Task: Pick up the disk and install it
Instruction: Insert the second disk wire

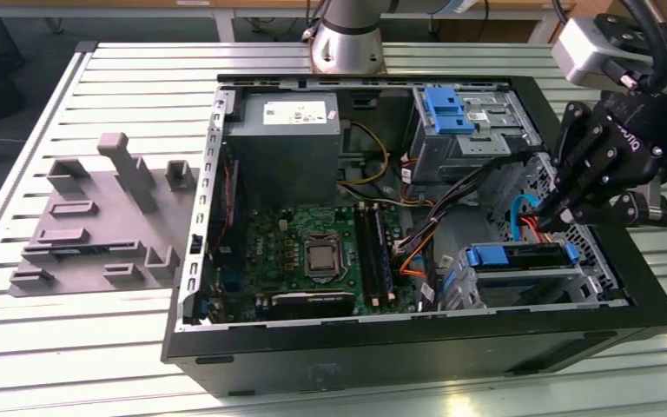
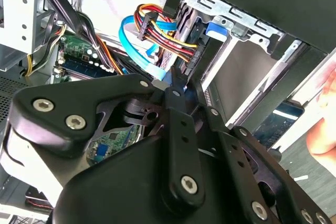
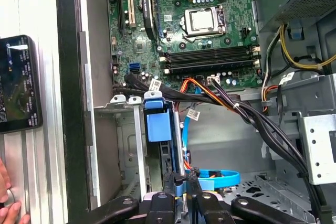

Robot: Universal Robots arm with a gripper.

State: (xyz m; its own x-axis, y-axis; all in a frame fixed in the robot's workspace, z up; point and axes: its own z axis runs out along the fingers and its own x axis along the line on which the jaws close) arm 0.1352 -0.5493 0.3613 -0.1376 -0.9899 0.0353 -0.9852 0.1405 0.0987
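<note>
The disk [image 1: 521,285], silver with blue side rails, sits in the metal cage at the near corner of the open computer case [image 1: 426,347], on the exterior view's right. Its blue rail also shows in the first wrist view [image 3: 157,121], and its flat grey face in the second wrist view [image 2: 247,72]. My gripper [image 1: 545,221] hangs just above and behind the disk, inside the case. Its fingers [image 3: 191,184] are pinched together on a blue flat cable [image 3: 215,177]. That cable [image 2: 139,45] runs beside a bundle of coloured wires [image 2: 163,30].
A grey power supply box [image 1: 281,130] and a blue bracket on a metal cage [image 1: 450,109] fill the case's far side, with the green motherboard [image 1: 310,252] between. A grey fixture [image 1: 102,217] lies on the slatted table. A phone [image 3: 18,82] and a person's hand [image 3: 8,203] are beside the case.
</note>
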